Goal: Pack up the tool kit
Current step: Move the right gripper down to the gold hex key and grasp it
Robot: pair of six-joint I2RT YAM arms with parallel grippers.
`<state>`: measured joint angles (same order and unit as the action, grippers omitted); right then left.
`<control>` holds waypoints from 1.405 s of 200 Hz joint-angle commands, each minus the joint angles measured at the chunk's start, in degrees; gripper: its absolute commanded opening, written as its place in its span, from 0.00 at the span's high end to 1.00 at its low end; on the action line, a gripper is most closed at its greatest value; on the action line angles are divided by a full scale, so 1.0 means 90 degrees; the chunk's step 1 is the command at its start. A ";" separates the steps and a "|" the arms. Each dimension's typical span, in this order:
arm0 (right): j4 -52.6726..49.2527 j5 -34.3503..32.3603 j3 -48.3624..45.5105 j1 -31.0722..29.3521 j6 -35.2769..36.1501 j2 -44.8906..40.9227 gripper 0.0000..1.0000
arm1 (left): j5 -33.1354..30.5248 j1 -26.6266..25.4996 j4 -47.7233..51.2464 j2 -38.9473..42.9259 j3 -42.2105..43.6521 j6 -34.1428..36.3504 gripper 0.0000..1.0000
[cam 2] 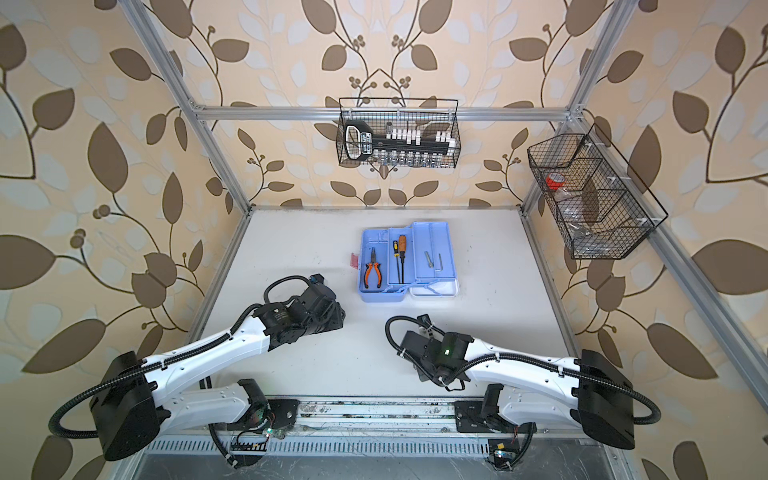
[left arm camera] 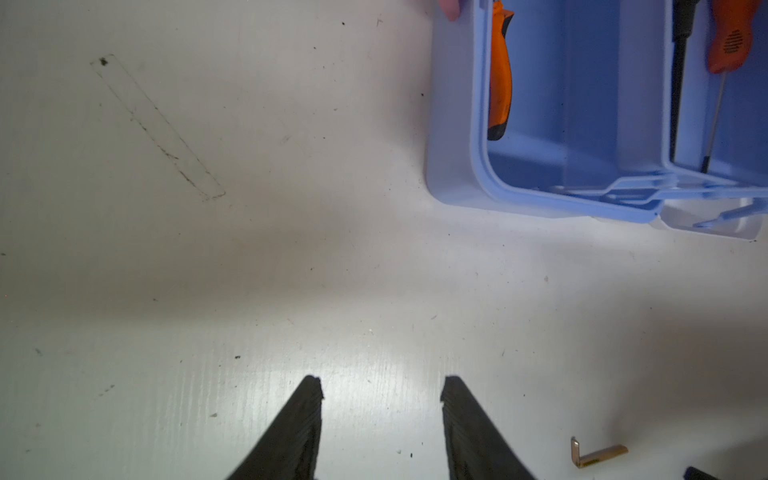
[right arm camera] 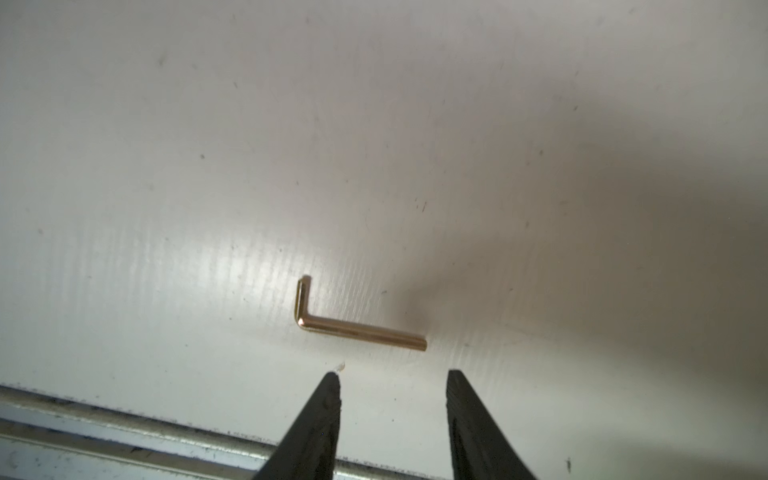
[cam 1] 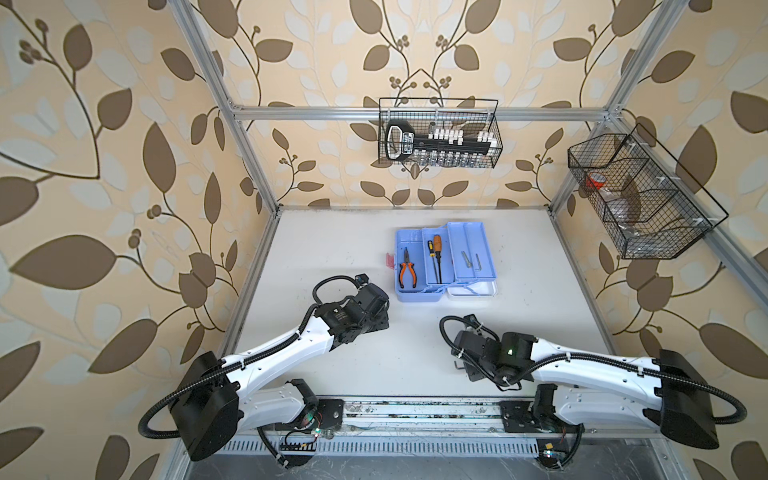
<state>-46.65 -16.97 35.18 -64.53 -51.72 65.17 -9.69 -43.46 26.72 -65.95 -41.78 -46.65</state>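
The tool kit (cam 1: 419, 296) (cam 2: 382, 297) stands open at the middle back of the table, its blue trays fanned out and a pink latch (cam 1: 390, 262) on its left. Inside lie orange pliers (cam 1: 407, 270), two screwdrivers (cam 1: 436, 253) and two hex keys (cam 1: 471, 262). A brass hex key (right arm camera: 361, 328) (left arm camera: 598, 453) lies loose on the table near the front edge. My right gripper (right arm camera: 392, 380) hangs open just short of it, nothing between its fingers. My left gripper (left arm camera: 382, 386) is open and empty over bare table, in front of the kit's near left corner (left arm camera: 453, 178).
A black wire basket (cam 1: 438, 133) holding a socket set hangs on the back rail. Another wire basket (cam 1: 640, 195), with a red tape roll (cam 1: 596, 180) in it, hangs on the right frame. An aluminium rail (right arm camera: 124, 432) runs along the table's front edge, close to my right gripper.
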 commanded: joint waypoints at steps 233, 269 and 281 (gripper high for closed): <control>0.3732 0.1703 -0.0581 0.2511 0.1007 0.2426 0.58 | 0.0060 0.0073 -0.0126 -0.0667 0.0033 0.0057 0.49; 0.4096 0.2009 -0.0220 0.2522 0.0942 0.2759 0.53 | 0.0099 0.0068 -0.0183 -0.0714 0.0058 0.0027 0.50; 0.3979 0.1909 0.0032 0.2452 0.0970 0.2983 0.55 | 0.0107 0.0073 -0.0200 -0.0709 0.0086 0.0013 0.50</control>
<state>-4.05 -3.33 35.46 -41.76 -42.26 85.71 -9.08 -43.40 25.65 -72.18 -40.86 -46.76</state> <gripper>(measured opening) 0.465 0.505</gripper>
